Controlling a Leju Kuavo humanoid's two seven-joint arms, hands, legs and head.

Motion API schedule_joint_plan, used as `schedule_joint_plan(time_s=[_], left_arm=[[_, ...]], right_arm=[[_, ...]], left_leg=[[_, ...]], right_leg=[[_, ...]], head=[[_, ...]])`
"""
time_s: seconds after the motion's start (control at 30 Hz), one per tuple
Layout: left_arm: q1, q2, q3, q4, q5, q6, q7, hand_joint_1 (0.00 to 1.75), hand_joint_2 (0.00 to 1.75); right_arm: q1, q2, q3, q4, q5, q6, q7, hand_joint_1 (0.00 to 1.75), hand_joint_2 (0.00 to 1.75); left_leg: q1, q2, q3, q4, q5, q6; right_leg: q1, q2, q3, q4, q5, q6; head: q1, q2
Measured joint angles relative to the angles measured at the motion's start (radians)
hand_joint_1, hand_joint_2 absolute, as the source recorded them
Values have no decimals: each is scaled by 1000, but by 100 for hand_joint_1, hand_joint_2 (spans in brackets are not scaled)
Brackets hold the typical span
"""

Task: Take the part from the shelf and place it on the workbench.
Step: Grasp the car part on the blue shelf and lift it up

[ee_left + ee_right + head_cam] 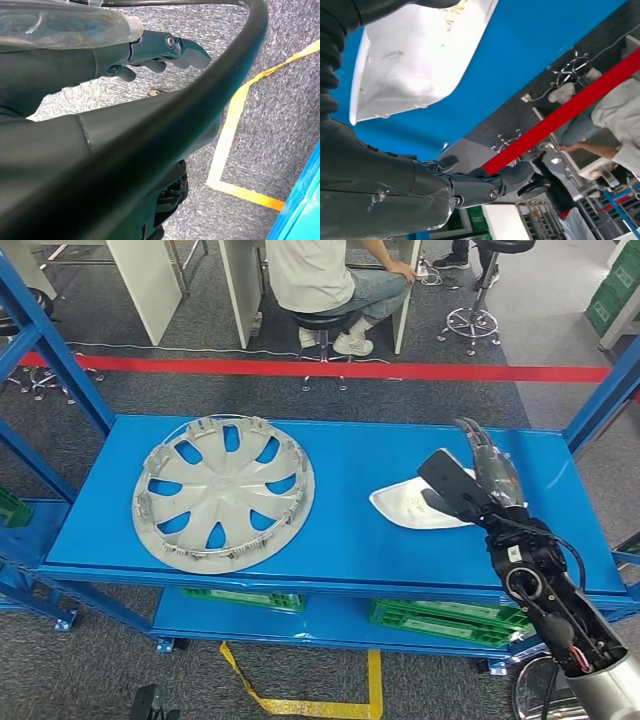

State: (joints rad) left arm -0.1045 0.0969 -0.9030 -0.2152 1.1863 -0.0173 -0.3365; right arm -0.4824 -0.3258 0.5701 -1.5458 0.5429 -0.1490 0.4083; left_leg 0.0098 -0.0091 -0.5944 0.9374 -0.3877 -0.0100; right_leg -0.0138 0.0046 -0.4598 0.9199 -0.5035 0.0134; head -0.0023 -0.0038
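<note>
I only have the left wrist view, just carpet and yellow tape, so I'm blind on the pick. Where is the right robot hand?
Observer: The right robot hand is over the white part on the top deck of the blue shelf.
Operator: Has it gripped the part?
Observer: No, its fingers are spread and hold nothing.
Operator: Anything else on that deck?
Observer: A silver wheel cover lies flat toward the robot's left, apart from the part.
</note>
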Motion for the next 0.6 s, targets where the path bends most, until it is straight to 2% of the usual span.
schedule_joint_plan(time_s=[0.13,0.6], left_arm=[[0,0,0,0,0,-1,0,0,0],[-2,1,0,0,-4,-4,28,0,0]], right_arm=[[-1,0,1,-8,-36,46,17,0,175],[-64,-58,58,-30,-120,533,278,0,175]], left_leg=[[0,0,0,0,0,0],[0,0,0,0,0,0]], right_leg=[[0,0,0,0,0,0],[0,0,0,0,0,0]], head=[[0,0],[0,0]])
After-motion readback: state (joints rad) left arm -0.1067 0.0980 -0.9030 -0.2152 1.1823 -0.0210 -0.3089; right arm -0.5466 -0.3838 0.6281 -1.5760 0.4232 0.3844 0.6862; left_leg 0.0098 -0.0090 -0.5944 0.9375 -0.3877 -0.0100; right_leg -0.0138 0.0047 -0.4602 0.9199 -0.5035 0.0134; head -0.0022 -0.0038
